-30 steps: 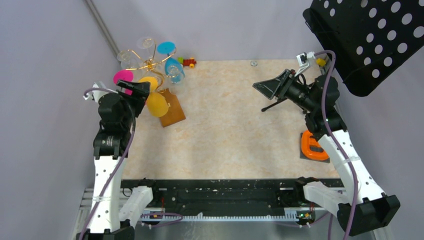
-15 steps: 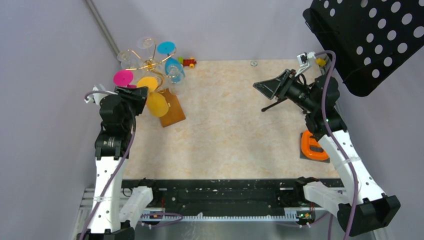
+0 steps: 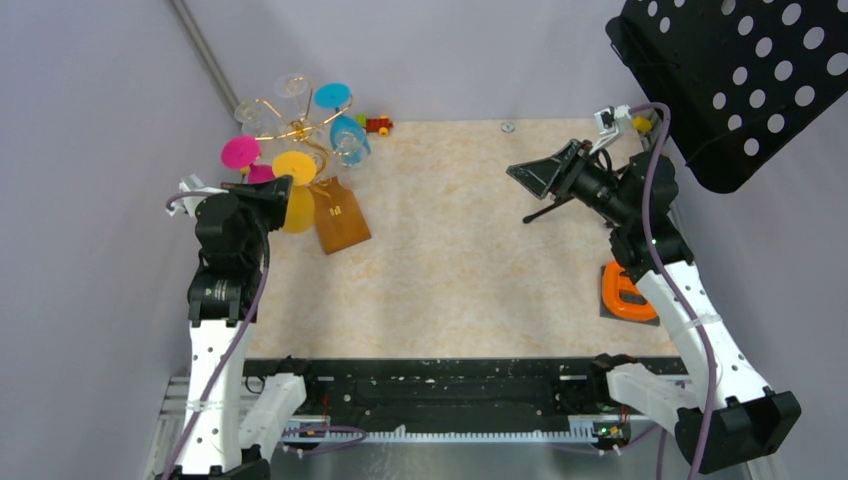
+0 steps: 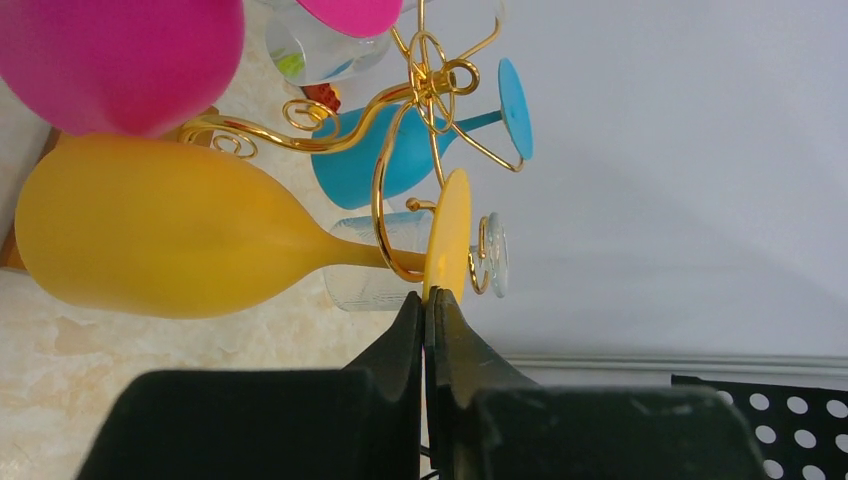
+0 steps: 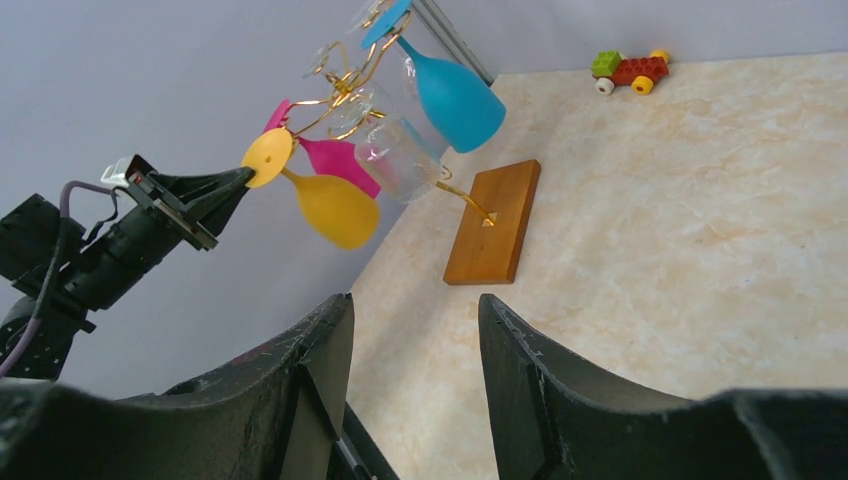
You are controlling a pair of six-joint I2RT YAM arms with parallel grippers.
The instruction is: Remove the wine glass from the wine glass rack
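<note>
The wine glass rack (image 3: 296, 128), gold wire on a brown wooden base (image 3: 341, 216), stands at the far left and carries several glasses. A yellow wine glass (image 4: 160, 230) hangs on one curled arm, with its foot disc (image 4: 447, 235) at my left gripper (image 4: 427, 297). That gripper is shut on the disc's edge, as the right wrist view also shows for the left gripper (image 5: 240, 178). Pink (image 4: 120, 55), blue (image 4: 380, 160) and clear (image 4: 370, 275) glasses hang close by. My right gripper (image 5: 410, 310) is open and empty, far off at the right, pointing toward the rack (image 5: 345, 80).
A black perforated music stand (image 3: 740, 80) overhangs the far right corner. An orange clamp-like object (image 3: 625, 290) lies by the right arm. A small toy car (image 3: 377, 125) sits near the back wall, beside the rack. The side wall runs close along the left arm.
My left gripper has closed from wide open onto the yellow glass's foot. The yellow bowl has drawn in toward the left arm, uncovering more of the wooden base. The right arm stayed still.
</note>
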